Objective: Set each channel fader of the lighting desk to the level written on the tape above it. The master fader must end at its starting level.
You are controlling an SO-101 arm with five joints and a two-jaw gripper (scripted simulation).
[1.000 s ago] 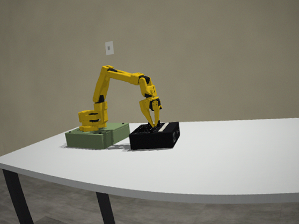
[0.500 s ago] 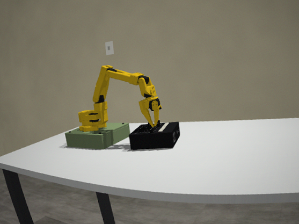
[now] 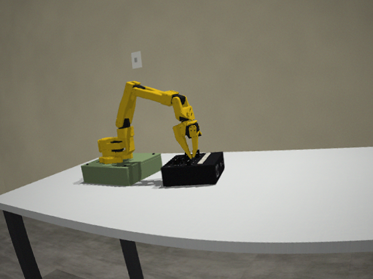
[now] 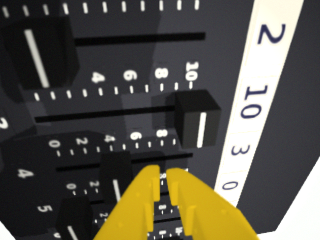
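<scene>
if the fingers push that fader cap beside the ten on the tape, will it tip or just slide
Probably just slide: the fader cap sits on a straight slot, so it should travel along it. It looks blocky and stiff. The nearly shut gripper would nudge it, not grasp it.

The yellow arm [image 3: 146,95] rises from its shoulder block [image 3: 113,148], the upper link leaning slightly forward to a high elbow. From there the forearm slopes downward to the wrist [image 3: 183,111], which bends so that the tool [image 3: 193,155] points almost straight down. Its two tapered fingers [image 3: 184,141] converge to a narrow point at their tips. Seen from the wrist view, the tool [image 4: 164,176] fills the lower middle of the picture, its two yellow fingers drawn nearly together, a narrow gap between their tips widening lower down, with nothing held between them. The jaws are nearly closed only at their ends, with the tips level.
</scene>
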